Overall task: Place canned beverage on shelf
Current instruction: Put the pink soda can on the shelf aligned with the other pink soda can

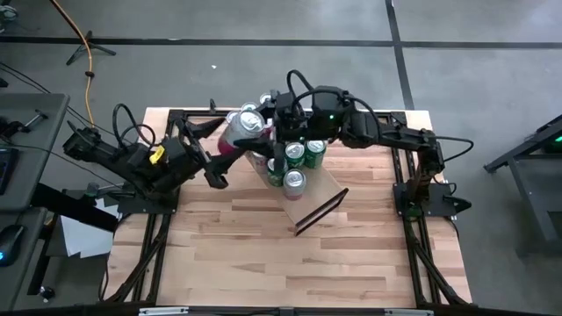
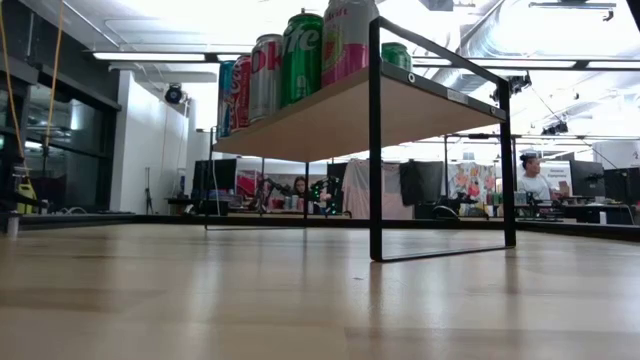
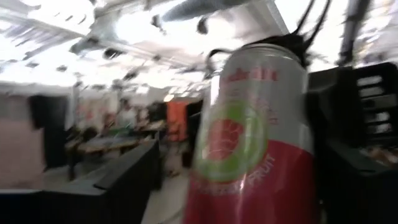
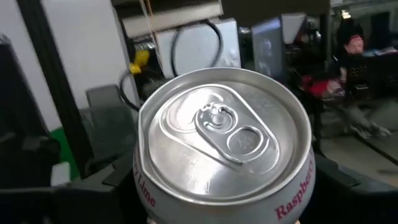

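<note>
The pink can (image 4: 224, 155) reads "Raspberry" and "Lime" (partly cut off).

Raspberry-lime can (image 4: 224, 149): bare brushed-metal lid with pull tab, smooth glossy printed pink-and-white wall.
Shelf (image 2: 340, 115): pale wood plank, matt, on thin black metal frame, satin.
Green cans (image 1: 303, 155) beside right gripper (image 1: 279, 130): shiny metal tops, glossy printed sides.
Tabletop (image 1: 263, 237): striped butcher-block wood, smooth, faint sheen.
Both grippers: dark matt plastic.
</note>
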